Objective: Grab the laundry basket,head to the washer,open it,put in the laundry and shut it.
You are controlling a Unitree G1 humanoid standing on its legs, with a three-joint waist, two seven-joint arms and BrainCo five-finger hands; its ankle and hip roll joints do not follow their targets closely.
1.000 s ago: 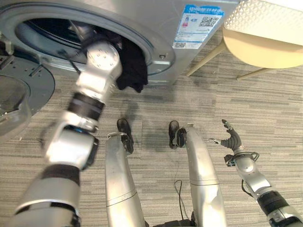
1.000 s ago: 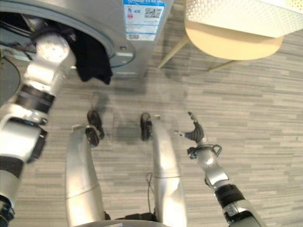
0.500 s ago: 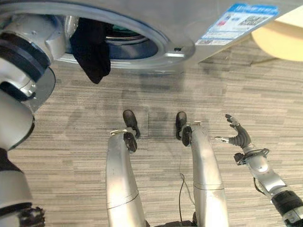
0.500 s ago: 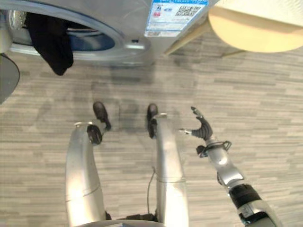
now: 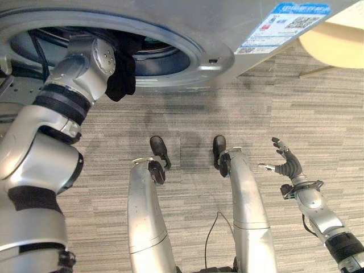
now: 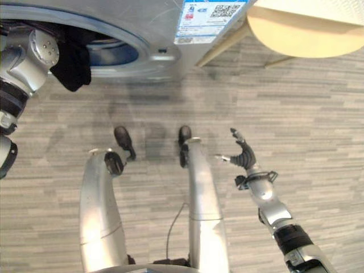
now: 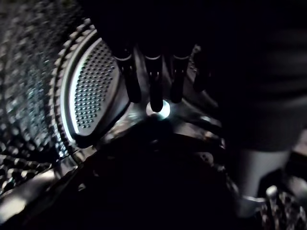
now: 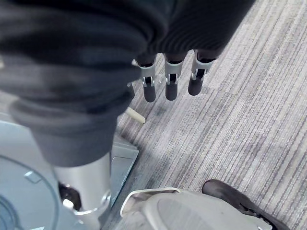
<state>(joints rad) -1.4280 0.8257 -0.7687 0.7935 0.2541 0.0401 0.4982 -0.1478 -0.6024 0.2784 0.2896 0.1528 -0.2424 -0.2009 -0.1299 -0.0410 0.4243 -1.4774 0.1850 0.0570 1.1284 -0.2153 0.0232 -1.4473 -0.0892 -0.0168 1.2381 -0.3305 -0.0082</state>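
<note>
Left eye view: the washer (image 5: 187, 25) fills the upper part, its round opening uncovered. The robot's left arm reaches up from the lower left into that opening, and a black garment (image 5: 121, 77) hangs over the lower rim of the opening, draped against the arm's wrist. The left robot hand is hidden inside the drum here. The right robot hand (image 5: 288, 165) hangs at the lower right above the striped grey carpet floor (image 5: 114, 125), fingers spread and relaxed, holding nothing. A pale round stool (image 5: 333, 42) stands beside the washer at the upper right.

Right eye view: the same scene, with the black garment (image 6: 73, 67) dangling from the rim of the washer (image 6: 145, 23) and the right robot hand (image 6: 244, 156) empty and loose-fingered over the floor.

Left wrist view: the left robot hand (image 7: 151, 72) is inside the washer's drum (image 7: 88, 91), whose perforated metal wall and a raised paddle show past it. Its fingers (image 7: 155, 88) point straight out, and nothing shows between them.

Right wrist view: the right robot hand's fingers (image 8: 170, 79) hang nearly straight over the carpet, well apart from everything, gripping nothing.
</note>
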